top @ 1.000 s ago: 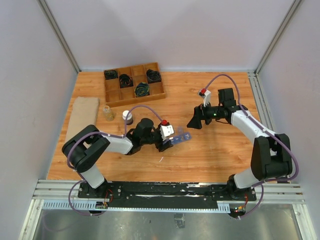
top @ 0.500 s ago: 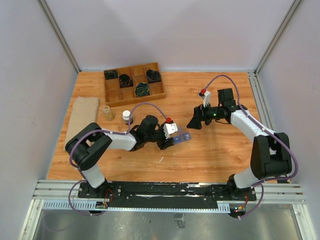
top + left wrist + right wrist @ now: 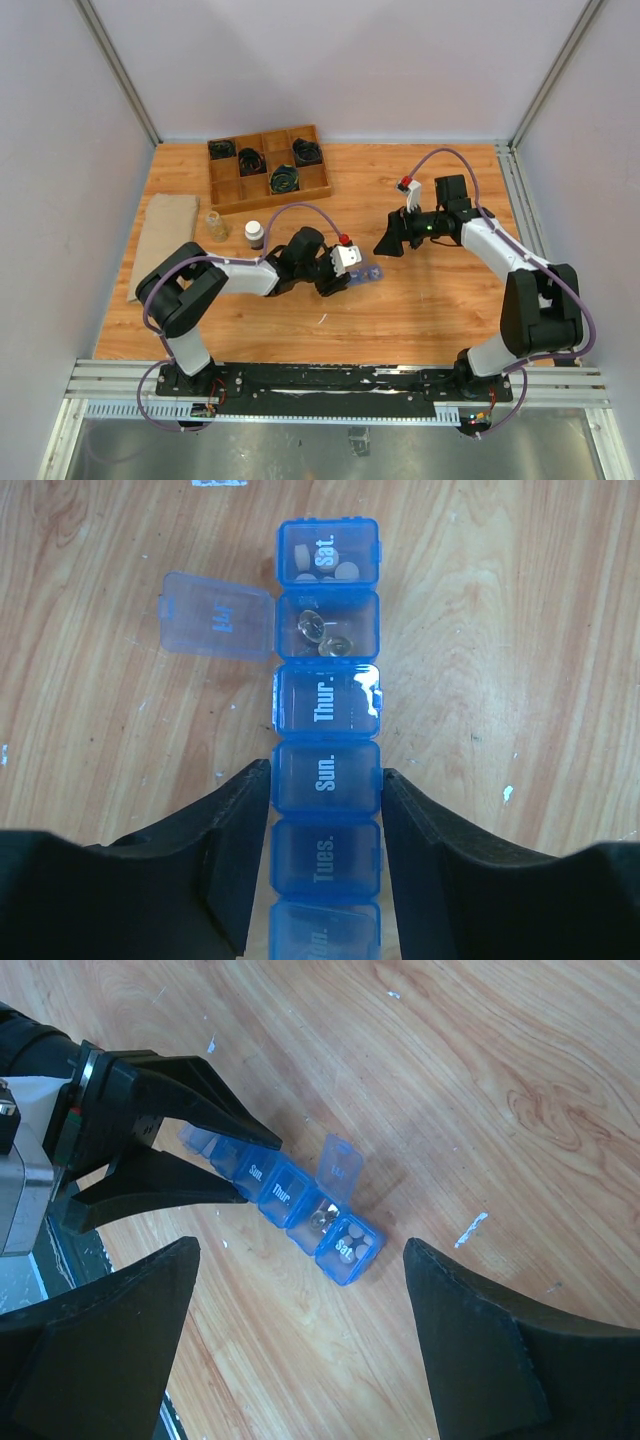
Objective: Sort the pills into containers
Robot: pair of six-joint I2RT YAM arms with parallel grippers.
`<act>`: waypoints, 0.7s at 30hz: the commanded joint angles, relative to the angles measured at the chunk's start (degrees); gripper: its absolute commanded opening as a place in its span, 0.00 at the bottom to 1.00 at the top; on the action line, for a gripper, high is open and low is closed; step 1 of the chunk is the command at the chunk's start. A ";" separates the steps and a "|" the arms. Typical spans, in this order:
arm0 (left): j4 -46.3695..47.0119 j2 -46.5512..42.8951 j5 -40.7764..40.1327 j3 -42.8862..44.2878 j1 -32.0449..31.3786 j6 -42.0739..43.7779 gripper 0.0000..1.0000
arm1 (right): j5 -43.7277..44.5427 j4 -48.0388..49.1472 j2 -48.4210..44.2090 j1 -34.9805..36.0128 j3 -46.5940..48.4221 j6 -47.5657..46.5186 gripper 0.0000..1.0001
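The containers are one blue pill-organizer strip [image 3: 326, 705] lying on the wood [image 3: 366, 272]. Its Fri. lid [image 3: 218, 615] is flipped open over two clear amber pills [image 3: 325, 637], and pale round tablets show through the shut Sat. lid [image 3: 328, 560]. My left gripper [image 3: 326, 776] straddles the strip at the Sun. and Tues. boxes, its fingers [image 3: 240, 830] closing in on both long sides. My right gripper [image 3: 300, 1245] hangs open above and to the right of the strip [image 3: 290, 1205], holding nothing. A small clear vial [image 3: 214, 224] with yellowish contents stands at the left.
A dark brown bottle with a white cap [image 3: 255, 233] stands beside the vial. A wooden grid tray [image 3: 268, 165] with black coils sits at the back left. A tan cloth [image 3: 165, 240] lies along the left edge. Small white flecks [image 3: 470, 1228] dot the wood.
My left gripper has come down a little at the strip and its jaws have narrowed towards the strip's sides. The right gripper has hardly moved.
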 commanded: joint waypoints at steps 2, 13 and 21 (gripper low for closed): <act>-5.72 1.45 -0.26 3.64 -0.60 2.48 0.51 | -0.28 -1.31 1.30 -0.33 2.01 0.42 0.84; -8.22 1.82 0.22 4.35 -0.60 6.40 0.49 | 0.69 -1.70 4.76 -0.44 3.68 2.28 0.82; -8.53 1.76 1.70 4.41 -0.60 9.01 0.37 | 1.22 -4.59 11.95 -0.40 8.65 2.45 0.52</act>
